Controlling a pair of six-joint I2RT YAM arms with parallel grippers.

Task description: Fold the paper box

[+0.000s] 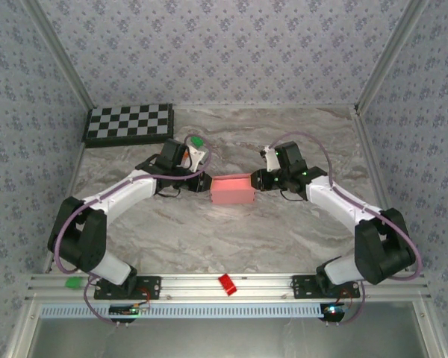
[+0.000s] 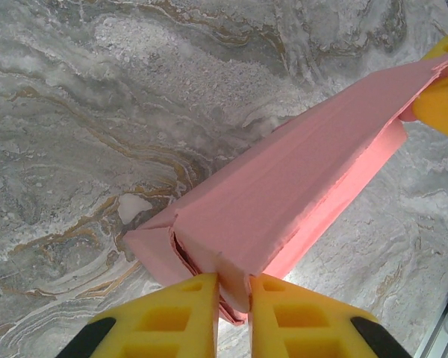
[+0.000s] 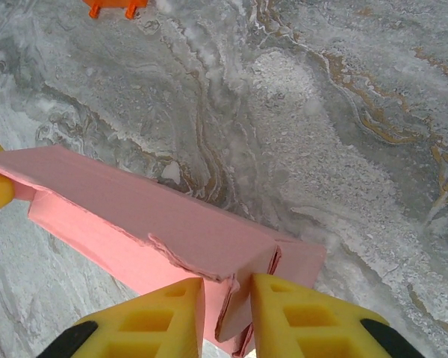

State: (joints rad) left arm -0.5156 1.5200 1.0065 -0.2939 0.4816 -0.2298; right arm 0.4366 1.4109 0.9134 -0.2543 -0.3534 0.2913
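salmon-pink paper box [image 1: 232, 190], folded into a long flat rectangular form, mid-table, end flaps partly tucked, torn ragged top edge

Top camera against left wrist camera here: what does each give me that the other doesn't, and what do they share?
Top: a checkerboard at the table's far left, and a red bit at the near edge. Left wrist: the layered card edges at the box's end, pinched in the left tool. Both: the pink box, the marble table, the left tool on one end and the right tool on the other.
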